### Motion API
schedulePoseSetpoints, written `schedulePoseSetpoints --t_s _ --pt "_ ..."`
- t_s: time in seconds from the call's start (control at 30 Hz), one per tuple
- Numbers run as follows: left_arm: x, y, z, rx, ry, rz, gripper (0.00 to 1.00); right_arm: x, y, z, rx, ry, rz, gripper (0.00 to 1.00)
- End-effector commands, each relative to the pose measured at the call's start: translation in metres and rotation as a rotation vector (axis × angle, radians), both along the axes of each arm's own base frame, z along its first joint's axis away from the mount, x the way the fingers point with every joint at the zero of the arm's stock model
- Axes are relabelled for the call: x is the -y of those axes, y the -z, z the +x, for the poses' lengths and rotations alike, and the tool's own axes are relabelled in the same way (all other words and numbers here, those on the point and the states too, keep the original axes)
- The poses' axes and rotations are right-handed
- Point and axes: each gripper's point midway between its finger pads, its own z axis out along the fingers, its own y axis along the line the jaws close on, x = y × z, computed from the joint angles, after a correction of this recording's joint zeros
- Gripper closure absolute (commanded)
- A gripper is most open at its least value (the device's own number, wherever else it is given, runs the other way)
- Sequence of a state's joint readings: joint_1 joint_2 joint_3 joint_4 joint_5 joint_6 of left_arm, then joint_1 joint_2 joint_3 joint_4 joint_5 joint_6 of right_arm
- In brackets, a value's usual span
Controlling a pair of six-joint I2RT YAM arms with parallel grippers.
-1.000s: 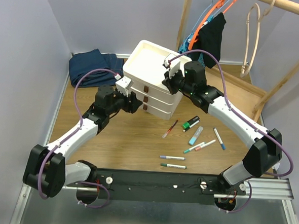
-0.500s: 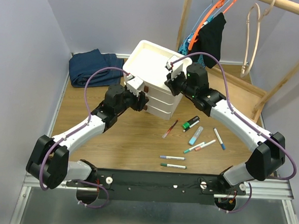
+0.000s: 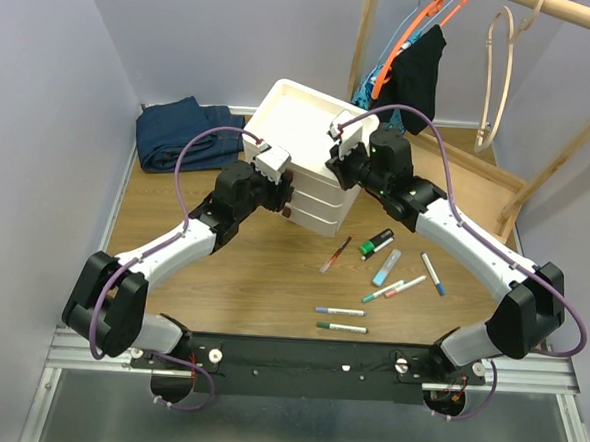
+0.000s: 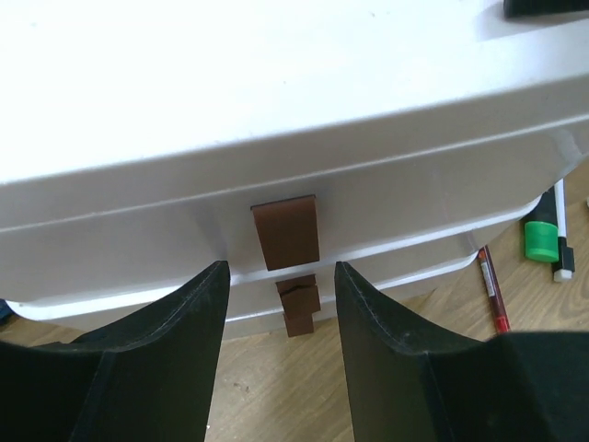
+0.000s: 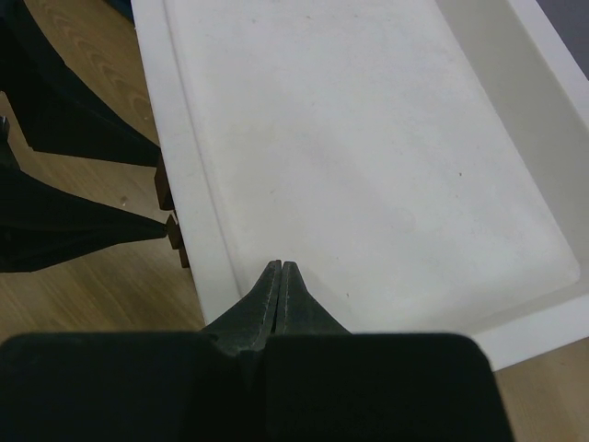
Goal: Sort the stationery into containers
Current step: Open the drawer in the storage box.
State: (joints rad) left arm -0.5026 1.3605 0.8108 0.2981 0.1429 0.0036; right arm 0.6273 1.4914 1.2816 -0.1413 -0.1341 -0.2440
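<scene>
Drawers first: the white drawer stack (image 3: 300,166) sits toward the far side of the wooden worktop (image 3: 252,268), a bit left of the middle, all three drawers looking pushed in, with the tray-like top bare in the right wrist view. Left hand (image 4: 281,304) is up against the front of the stack with its black fingers (image 4: 175,350) parted, one on each side of the brown handles (image 4: 286,232), and as far as I can see neither finger is touching a handle (the gap is clearly wider than the tab), so it's holding nothing. Right hand (image 5: 279,276) is pressed fully together, its tips meeting in a point right at the near rim of the top tray, nothing pinched between them; whether the tips actually rest on the plastic I can't tell. The stationery is all loose on the worktop to the right of the stack and nearer the arm bases: a red pen (image 3: 335,255) closest to the drawers, a black-green marker (image 3: 377,244) just beside it, then a blue-capped bottle (image 3: 386,268), a slim white marker with a blue cap (image 3: 432,273) out toward the right edge, and a couple of crossed markers (image 3: 395,289). Two more markers (image 3: 340,319) lie side by side near the front edge. Folded dark blue cloth (image 3: 185,132) is in the far-left corner.
</scene>
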Motion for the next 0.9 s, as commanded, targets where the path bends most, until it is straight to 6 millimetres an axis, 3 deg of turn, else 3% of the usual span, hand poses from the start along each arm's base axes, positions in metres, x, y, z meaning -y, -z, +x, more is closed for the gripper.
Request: schedulePoseSetpoints --t_s 0.0,0.33,0.57,0.7,0.87 --pt "0.007 -0.030 0.012 0.075 -0.007 -0.039 0.43 0.017 0.090 -0.043 -0.278 -0.030 -0.181 0.99" --pt "0.005 -0.029 0.016 0.049 -0.046 -0.054 0.50 0.017 0.091 -0.045 -0.279 -0.035 -0.178 0.99" --pt "0.012 -0.031 0.010 0.011 -0.015 -0.093 0.73 0.022 0.094 -0.050 -0.283 -0.030 -0.181 0.99" --pt "0.014 -0.029 -0.004 -0.028 0.023 -0.100 0.90 0.023 0.095 -0.052 -0.284 -0.030 -0.184 0.99" --pt "0.007 -0.026 -0.026 -0.082 0.046 -0.093 1.00 0.026 0.099 -0.052 -0.283 -0.025 -0.197 0.99"
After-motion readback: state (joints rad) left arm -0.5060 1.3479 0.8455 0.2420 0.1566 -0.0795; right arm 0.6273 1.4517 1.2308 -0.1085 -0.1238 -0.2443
